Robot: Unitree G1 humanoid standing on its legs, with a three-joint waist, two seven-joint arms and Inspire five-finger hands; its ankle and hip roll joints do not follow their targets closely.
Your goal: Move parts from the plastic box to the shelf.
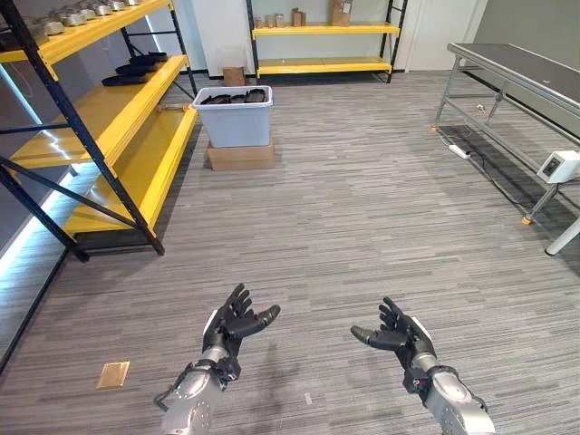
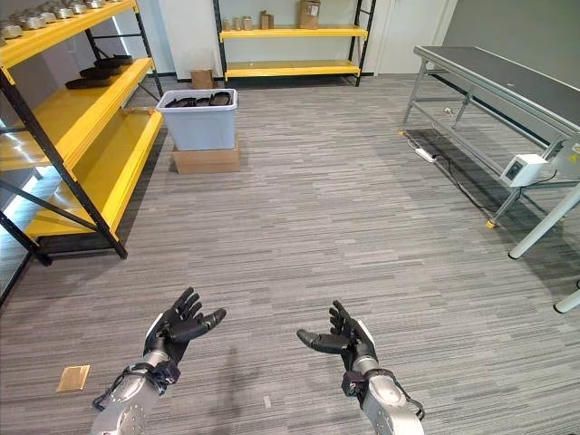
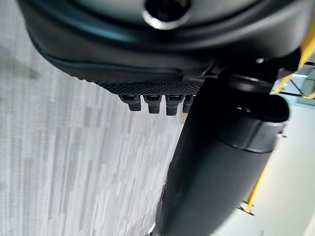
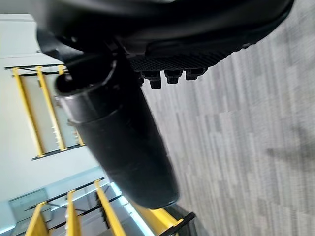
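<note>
Both hands, L [image 1: 234, 323] & R [image 1: 399, 335], hovering w/ fingers spread, holding nothing. Box [image 1: 234, 116] w/ parts [image 1: 232, 97] sitting well ahead of fingertips, leftward; L hand nearer. Shelf [image 1: 127, 118] lying farther left.

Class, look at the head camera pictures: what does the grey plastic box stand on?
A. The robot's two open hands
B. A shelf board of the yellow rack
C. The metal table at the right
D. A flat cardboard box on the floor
D: the plastic box, holding dark parts, sits on a flat cardboard box on the floor beside the yellow shelf.
</note>
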